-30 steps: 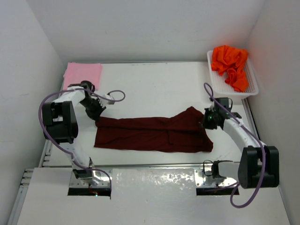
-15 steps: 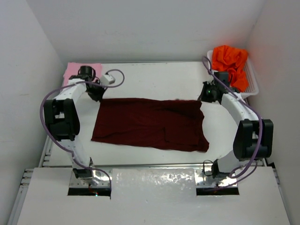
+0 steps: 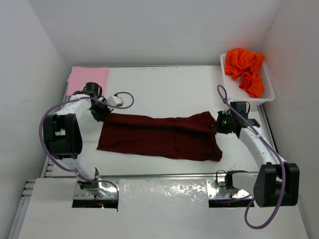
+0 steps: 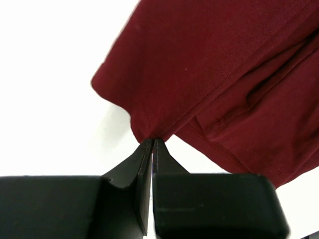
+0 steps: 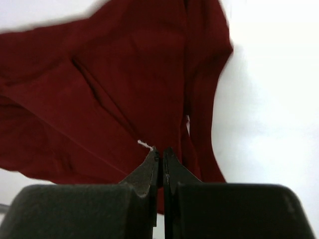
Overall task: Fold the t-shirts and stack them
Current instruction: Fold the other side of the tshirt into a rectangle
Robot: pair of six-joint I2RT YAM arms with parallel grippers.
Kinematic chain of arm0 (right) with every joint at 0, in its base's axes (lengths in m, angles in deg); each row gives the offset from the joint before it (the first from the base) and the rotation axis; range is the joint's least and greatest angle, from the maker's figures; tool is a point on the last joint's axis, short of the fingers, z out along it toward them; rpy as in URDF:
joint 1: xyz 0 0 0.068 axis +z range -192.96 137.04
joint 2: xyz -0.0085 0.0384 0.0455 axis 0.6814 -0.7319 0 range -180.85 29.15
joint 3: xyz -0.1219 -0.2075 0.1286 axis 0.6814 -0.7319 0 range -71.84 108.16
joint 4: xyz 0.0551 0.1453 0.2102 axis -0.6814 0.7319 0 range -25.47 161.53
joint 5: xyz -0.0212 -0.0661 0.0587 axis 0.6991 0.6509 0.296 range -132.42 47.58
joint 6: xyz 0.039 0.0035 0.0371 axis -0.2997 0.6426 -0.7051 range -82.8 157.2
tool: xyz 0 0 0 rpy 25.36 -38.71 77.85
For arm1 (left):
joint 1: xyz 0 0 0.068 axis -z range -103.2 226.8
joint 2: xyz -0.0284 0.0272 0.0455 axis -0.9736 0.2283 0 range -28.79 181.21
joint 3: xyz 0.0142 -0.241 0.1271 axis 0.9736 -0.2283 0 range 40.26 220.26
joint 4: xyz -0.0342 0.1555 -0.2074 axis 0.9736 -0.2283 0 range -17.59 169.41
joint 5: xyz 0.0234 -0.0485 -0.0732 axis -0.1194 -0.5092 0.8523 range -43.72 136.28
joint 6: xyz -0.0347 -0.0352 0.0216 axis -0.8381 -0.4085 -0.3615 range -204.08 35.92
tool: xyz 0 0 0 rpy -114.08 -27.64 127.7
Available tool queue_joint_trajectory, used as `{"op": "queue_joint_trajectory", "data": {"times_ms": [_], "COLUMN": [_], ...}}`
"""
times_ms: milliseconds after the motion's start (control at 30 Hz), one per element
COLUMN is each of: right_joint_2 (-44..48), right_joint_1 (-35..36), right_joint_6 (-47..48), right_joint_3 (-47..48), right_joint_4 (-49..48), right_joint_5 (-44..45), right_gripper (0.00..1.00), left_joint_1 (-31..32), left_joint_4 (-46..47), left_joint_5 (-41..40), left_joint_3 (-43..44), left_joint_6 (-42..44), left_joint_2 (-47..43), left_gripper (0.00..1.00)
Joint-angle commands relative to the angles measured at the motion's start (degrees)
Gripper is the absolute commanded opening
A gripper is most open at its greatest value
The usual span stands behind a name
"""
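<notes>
A dark maroon t-shirt (image 3: 159, 137) lies across the middle of the white table, its far edge held up. My left gripper (image 3: 103, 115) is shut on its far left corner, and the left wrist view shows the cloth (image 4: 209, 64) bunched into the closed tips (image 4: 152, 142). At the far right corner my right gripper (image 3: 218, 123) is shut too. In the right wrist view the tips (image 5: 160, 152) pinch the maroon cloth (image 5: 124, 74). A light pink t-shirt (image 3: 88, 78) lies folded at the back left. A crumpled orange t-shirt (image 3: 244, 68) sits at the back right.
The orange t-shirt rests in a white lattice basket (image 3: 268, 82) against the right wall. White walls close in the table on the left, back and right. A metal rail (image 3: 164, 175) runs along the near edge, in front of both arm bases.
Both grippers swung the maroon t-shirt's far edge toward the back, spreading it wide, then drew back toward the near side. The far edge now hangs closer in again.
</notes>
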State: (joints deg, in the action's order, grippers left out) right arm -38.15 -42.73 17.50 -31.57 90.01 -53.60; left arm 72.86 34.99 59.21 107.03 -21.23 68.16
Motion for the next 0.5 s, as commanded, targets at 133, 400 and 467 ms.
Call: {"op": "queue_joint_trajectory", "data": {"times_ms": [133,400,467], "right_joint_2": [0.1,-1.0,-1.4], "right_joint_1": [-0.1,-0.1,-0.1], "right_joint_6": [-3.5,-4.7,-4.8], "right_joint_3": [-7.4,-11.5,-12.1], "right_joint_4": [-4.6,-7.4,-7.7], "right_joint_5": [-2.3,-4.5,-4.9], "right_gripper": [0.0,0.0,0.0], "left_joint_1": [-0.5,-0.8,-0.8], "left_joint_4": [-1.4,-4.3,-5.8], "left_joint_5": [-0.9,-2.6,-0.2], "left_joint_3": [-1.6,1.0,5.8], "left_joint_6": [2.5,3.0,0.6], "left_joint_2": [0.3,0.6,1.1], "left_gripper": [0.0,0.98,1.0]}}
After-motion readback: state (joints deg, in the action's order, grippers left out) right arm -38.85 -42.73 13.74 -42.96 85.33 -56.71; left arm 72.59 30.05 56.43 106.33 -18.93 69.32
